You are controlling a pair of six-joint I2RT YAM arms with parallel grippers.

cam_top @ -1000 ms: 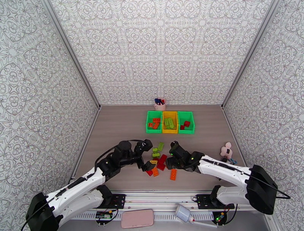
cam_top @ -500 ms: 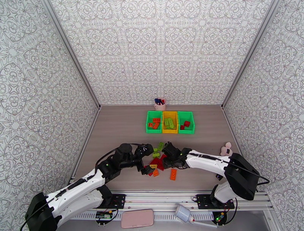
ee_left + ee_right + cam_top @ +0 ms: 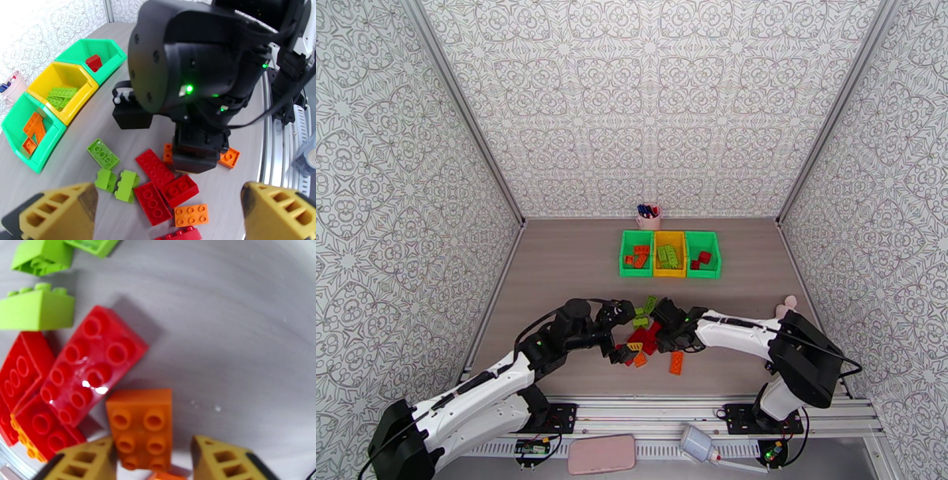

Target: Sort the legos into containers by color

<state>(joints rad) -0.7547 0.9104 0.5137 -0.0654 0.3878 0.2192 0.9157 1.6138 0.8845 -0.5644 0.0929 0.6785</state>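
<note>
1. Orange brick (image 3: 140,429) lies flat on the table (image 3: 245,319) between the parted fingers of the right gripper (image 3: 152,442), unclamped.
2. The left gripper (image 3: 168,193) hangs wide open and empty over the pile: three green legos (image 3: 103,153), about four red legos (image 3: 156,167), three orange in all; the right arm (image 3: 197,71) hides some.
3. Three containers (image 3: 79,110) stand beyond, holding sorted bricks.
4. Farthest, one pink pen cup (image 3: 648,219).
</note>
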